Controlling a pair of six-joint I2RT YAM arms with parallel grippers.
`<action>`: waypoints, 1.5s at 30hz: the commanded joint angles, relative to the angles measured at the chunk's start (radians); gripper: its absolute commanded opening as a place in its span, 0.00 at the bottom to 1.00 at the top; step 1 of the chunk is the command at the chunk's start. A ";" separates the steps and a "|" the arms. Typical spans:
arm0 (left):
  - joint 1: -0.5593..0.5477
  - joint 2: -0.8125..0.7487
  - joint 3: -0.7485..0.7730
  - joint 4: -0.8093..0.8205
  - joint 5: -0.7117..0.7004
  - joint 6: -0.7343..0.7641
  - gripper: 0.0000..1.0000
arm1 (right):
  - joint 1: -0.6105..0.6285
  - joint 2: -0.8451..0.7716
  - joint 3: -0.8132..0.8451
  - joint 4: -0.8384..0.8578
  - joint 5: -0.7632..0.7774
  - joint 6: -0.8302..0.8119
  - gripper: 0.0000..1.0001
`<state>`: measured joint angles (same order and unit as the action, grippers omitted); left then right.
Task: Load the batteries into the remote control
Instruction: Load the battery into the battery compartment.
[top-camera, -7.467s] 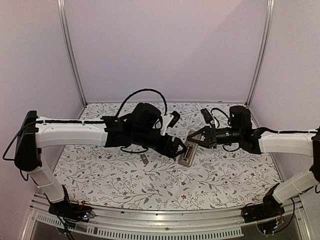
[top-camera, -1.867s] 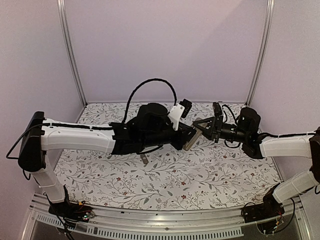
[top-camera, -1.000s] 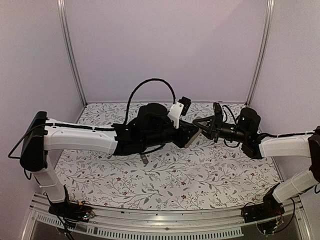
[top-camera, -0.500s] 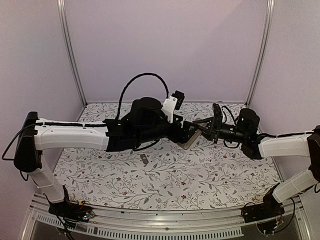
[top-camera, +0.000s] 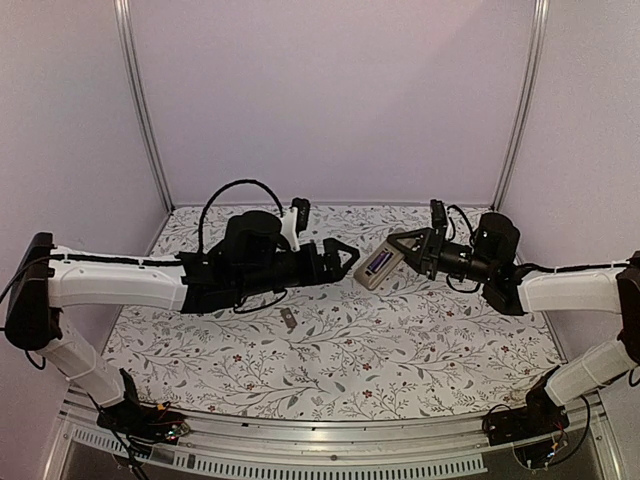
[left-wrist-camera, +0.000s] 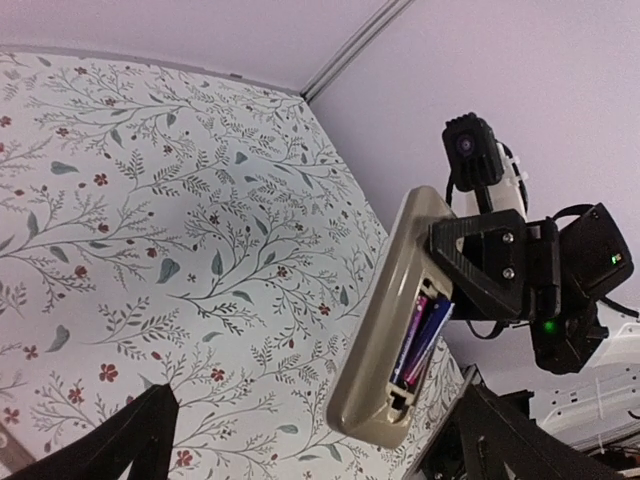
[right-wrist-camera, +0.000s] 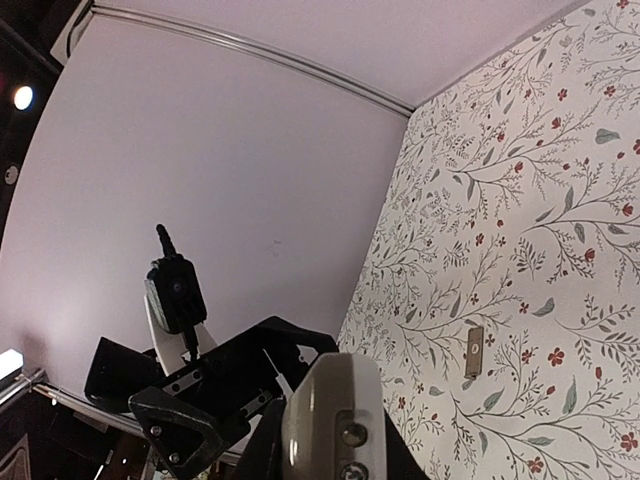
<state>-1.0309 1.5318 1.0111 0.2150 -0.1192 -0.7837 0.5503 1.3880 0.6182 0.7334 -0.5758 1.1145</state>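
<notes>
The remote control (top-camera: 377, 268) is held in the air by its far end in my shut right gripper (top-camera: 403, 253), tan back up. Its compartment is open, with two slim purple-blue batteries (top-camera: 381, 262) side by side inside. In the left wrist view the remote (left-wrist-camera: 385, 340) and the batteries (left-wrist-camera: 421, 335) show clearly, with the right gripper (left-wrist-camera: 488, 268) clamped on the remote's top. My left gripper (top-camera: 341, 258) is open and empty, a short gap left of the remote. In the right wrist view the remote's end (right-wrist-camera: 335, 415) fills the gap between my fingers.
A small flat grey cover piece (top-camera: 287, 319) lies on the floral table cloth (top-camera: 330, 360) below the left arm; it also shows in the right wrist view (right-wrist-camera: 474, 352). Metal frame posts (top-camera: 140, 100) stand at the back corners. The left gripper (right-wrist-camera: 190, 415) faces the right wrist camera.
My left gripper has drawn back to the left, away from the remote, and is open. The remote stays in the right gripper, its battery compartment now in view.
</notes>
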 joint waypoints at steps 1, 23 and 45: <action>0.001 0.007 -0.034 0.141 0.056 -0.209 1.00 | 0.004 -0.021 0.039 0.014 0.065 -0.028 0.00; -0.033 0.190 0.089 0.260 0.134 -0.355 0.98 | 0.047 0.012 0.054 0.060 0.097 -0.035 0.00; -0.010 0.250 0.134 0.271 0.162 -0.423 0.79 | 0.075 -0.019 0.077 -0.057 0.117 -0.144 0.00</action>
<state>-1.0485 1.7660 1.1152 0.4747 0.0265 -1.2015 0.6167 1.3937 0.6701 0.7033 -0.4782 1.0088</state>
